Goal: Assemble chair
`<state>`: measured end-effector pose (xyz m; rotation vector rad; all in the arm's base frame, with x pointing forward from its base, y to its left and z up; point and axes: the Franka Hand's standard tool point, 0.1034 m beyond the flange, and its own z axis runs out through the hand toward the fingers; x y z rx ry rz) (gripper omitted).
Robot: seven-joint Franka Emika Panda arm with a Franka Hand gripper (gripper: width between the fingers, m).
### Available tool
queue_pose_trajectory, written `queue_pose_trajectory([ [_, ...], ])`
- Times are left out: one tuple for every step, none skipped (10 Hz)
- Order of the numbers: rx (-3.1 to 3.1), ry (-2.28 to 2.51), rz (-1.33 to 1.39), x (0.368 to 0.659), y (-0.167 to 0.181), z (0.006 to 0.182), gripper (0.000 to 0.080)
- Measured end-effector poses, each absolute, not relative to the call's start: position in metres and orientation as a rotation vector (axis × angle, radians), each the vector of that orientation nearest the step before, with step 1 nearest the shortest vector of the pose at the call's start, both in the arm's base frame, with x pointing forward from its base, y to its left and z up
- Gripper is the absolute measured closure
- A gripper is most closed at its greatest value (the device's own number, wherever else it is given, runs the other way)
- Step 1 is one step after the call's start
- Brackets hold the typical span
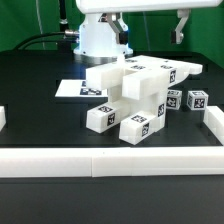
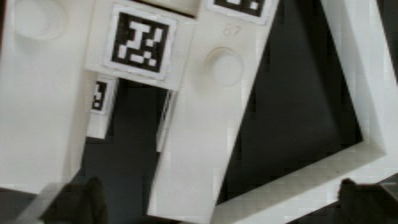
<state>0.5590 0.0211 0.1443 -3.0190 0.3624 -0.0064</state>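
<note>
1. White glossy chair parts lay heaped mid-worktop, with their square tags showing.
2. Your hand hung high up, above the middle of the heap, clear of every part.
3. Its jaws stood spread wide and held nothing; both dark fingertips showed in the wrist view.
4. Well below them you saw a long tagged leg beside a flat panel.
5. Two small cubes sat just beside the heap, on the exterior view's right.
</note>
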Motion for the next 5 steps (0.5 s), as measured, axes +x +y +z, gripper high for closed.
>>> queue_pose_trajectory([
  [-3.042, 0.045, -0.005, 0.5554, 0.0184, 0.1431, 0.0151],
  [-3.032, -0.175, 0.02, 0.5511, 0.0156, 0.1418, 0.0151],
  [-3.023, -0.334, 0.016, 0.5495, 0.0163, 0.1423, 0.0151],
  [-3.006, -0.374, 0.007, 0.5466, 0.0131, 0.1429, 0.0151],
  [-3.004, -0.451, 0.009, 0.546, 0.0103, 0.1422, 0.0151],
])
